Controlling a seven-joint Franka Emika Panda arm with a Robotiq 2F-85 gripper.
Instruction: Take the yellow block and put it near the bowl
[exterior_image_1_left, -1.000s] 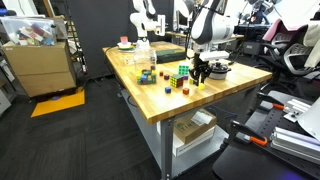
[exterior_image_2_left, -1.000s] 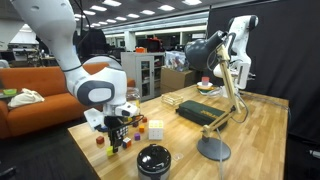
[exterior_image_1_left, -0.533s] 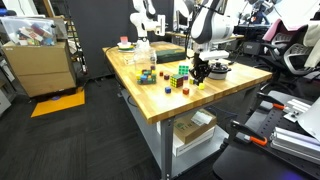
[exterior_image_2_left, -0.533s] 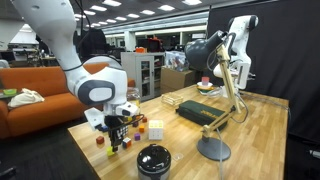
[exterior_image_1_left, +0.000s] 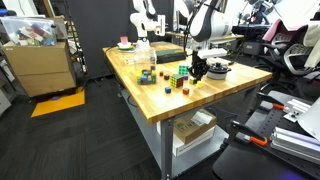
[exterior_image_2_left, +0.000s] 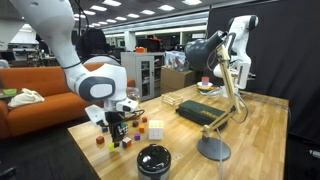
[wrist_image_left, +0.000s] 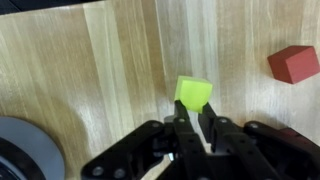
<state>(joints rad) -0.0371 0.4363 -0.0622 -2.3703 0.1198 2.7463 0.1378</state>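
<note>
In the wrist view my gripper (wrist_image_left: 192, 108) is shut on the yellow block (wrist_image_left: 193, 92) and holds it just above the wooden table. The dark bowl (wrist_image_left: 15, 150) shows at the lower left edge of that view, apart from the block. In both exterior views the gripper (exterior_image_1_left: 199, 72) (exterior_image_2_left: 121, 136) hangs low over the table, right beside the dark bowl (exterior_image_1_left: 219, 69) (exterior_image_2_left: 154, 158). The yellow block is small but can be made out in the exterior views.
A red block (wrist_image_left: 294, 63) lies on the table close to the gripper. A Rubik's cube (exterior_image_1_left: 180, 77) and several small coloured blocks (exterior_image_1_left: 148, 75) stand nearby. A desk lamp base (exterior_image_2_left: 214, 150) and a black case (exterior_image_2_left: 205, 115) sit further along the table.
The gripper has risen slightly and shifted a little, with the yellow block now in it. Nothing else has moved.
</note>
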